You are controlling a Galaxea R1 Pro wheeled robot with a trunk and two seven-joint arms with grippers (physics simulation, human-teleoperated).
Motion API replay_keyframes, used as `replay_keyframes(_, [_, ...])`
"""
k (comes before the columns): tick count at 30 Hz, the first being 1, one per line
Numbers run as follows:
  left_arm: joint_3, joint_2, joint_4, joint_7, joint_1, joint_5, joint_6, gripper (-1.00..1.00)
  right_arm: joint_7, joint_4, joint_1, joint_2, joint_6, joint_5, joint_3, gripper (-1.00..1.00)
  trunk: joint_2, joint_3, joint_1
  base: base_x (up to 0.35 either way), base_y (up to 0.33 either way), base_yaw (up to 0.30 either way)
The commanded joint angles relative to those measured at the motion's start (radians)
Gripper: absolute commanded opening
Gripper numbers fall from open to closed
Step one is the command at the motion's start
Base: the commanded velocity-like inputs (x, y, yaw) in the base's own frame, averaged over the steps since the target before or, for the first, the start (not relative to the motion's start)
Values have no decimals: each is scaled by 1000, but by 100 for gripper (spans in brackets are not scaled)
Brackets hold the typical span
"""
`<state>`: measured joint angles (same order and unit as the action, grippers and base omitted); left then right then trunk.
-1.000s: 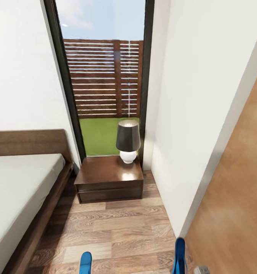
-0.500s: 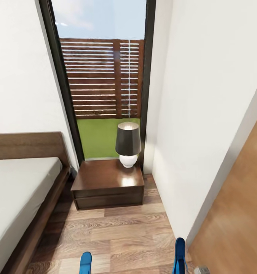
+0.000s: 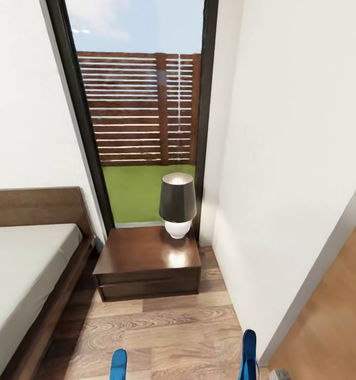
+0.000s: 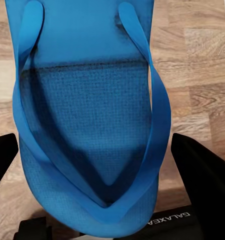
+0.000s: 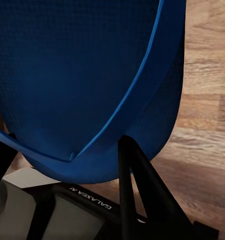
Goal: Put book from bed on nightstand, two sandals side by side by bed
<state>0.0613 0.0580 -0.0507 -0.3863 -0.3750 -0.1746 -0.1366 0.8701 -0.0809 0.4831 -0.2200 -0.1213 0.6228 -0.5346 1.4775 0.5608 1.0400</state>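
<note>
Each gripper carries one bright blue sandal. My left gripper (image 4: 95, 150) is shut on the edges of a sandal (image 4: 87, 100) that lies strap side up between its black fingers (image 4: 202, 175). My right gripper (image 5: 60, 147) is shut on the other sandal (image 5: 82, 75), which is seen at a steep angle. In the head view the two sandal tips (image 3: 118, 365) (image 3: 249, 352) poke up at the bottom edge above the wood floor. The bed (image 3: 25, 264) lies at the left. The nightstand (image 3: 146, 261) stands ahead beside it, below the window. The book is out of view.
A dark-shaded lamp (image 3: 177, 205) stands on the nightstand's back right corner. A white wall (image 3: 283, 158) runs close along the right, with the tan door (image 3: 336, 327) at the lower right. Wood-plank floor (image 3: 162, 327) lies between the bed and the wall.
The whole head view has shifted as the camera moved: the nightstand sits lower and more to the left, and the door shows less. Both sandal tips keep their places in the picture.
</note>
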Motion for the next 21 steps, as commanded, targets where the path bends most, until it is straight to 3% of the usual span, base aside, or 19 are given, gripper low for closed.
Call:
replay_keyframes(1, [6, 0, 1, -3, -1, -10, -3, -100, 4, -3, 1, 1, -8, 6, -7, -100, 0, 1, 0, 224, 0, 0])
replay_keyframes(21, [6, 0, 1, -3, -1, -10, -3, -100, 4, -3, 2, 1, -8, 6, -7, -100, 0, 1, 0, 224, 0, 0])
